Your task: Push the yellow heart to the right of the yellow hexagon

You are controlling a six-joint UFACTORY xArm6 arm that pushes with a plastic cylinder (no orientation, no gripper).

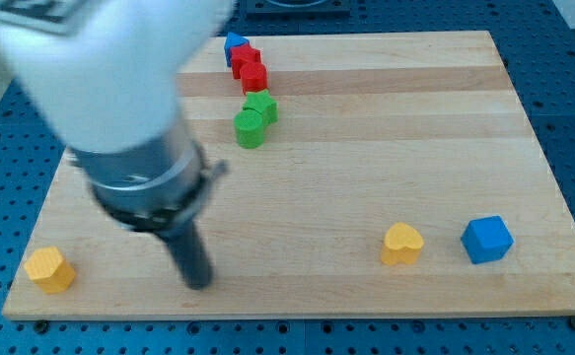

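The yellow heart [402, 244] lies near the view's bottom, right of centre, just left of a blue cube [487, 239]. The yellow hexagon [50, 269] sits at the board's bottom left corner. My tip [198, 282] rests on the board near the bottom edge, between the two: a little to the right of the yellow hexagon and far to the left of the yellow heart, touching neither.
A cluster stands at the view's top centre: a blue block [234, 43], two red blocks [246, 58] [254, 77] and two green blocks [261, 106] [250, 128]. The arm's white body [100, 69] covers the board's upper left. The wooden board [386, 168] ends close below my tip.
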